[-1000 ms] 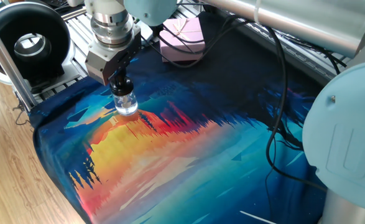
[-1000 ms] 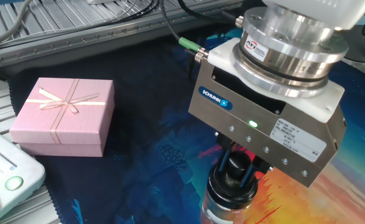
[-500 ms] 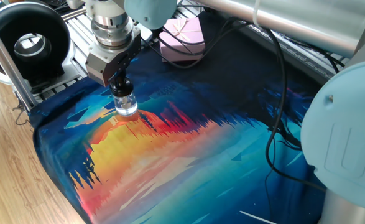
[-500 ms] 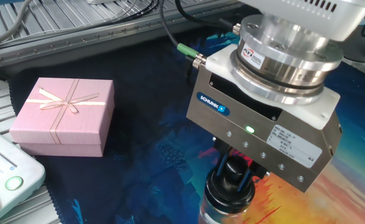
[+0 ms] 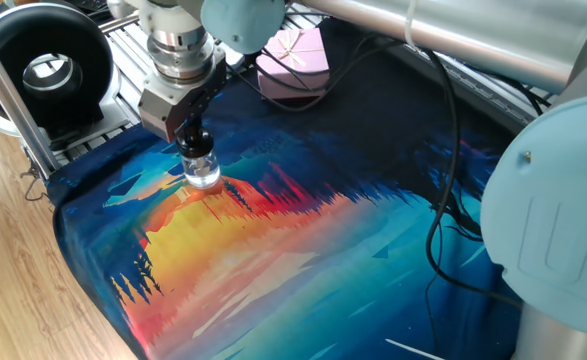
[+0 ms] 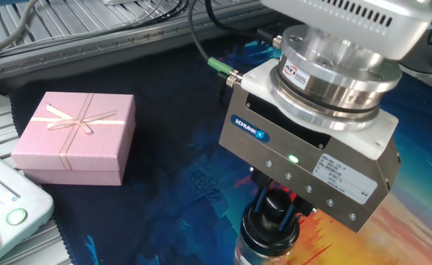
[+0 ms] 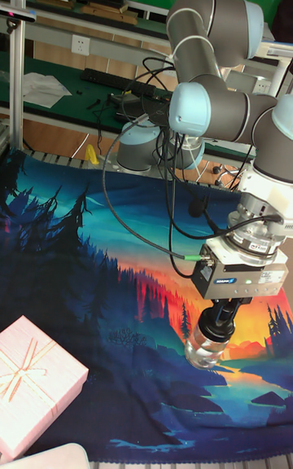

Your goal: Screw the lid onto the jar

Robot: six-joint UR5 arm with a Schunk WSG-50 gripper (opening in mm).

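Our gripper (image 6: 274,213) is clenched on the lid (image 6: 273,207), which sits squarely atop the upright jar (image 7: 205,349), low in frame.

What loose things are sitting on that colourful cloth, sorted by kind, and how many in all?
Pink gift box: 1
Clear glass jar: 1
Black lid, on the jar's neck with the gripper closed on it: 1
Total: 3
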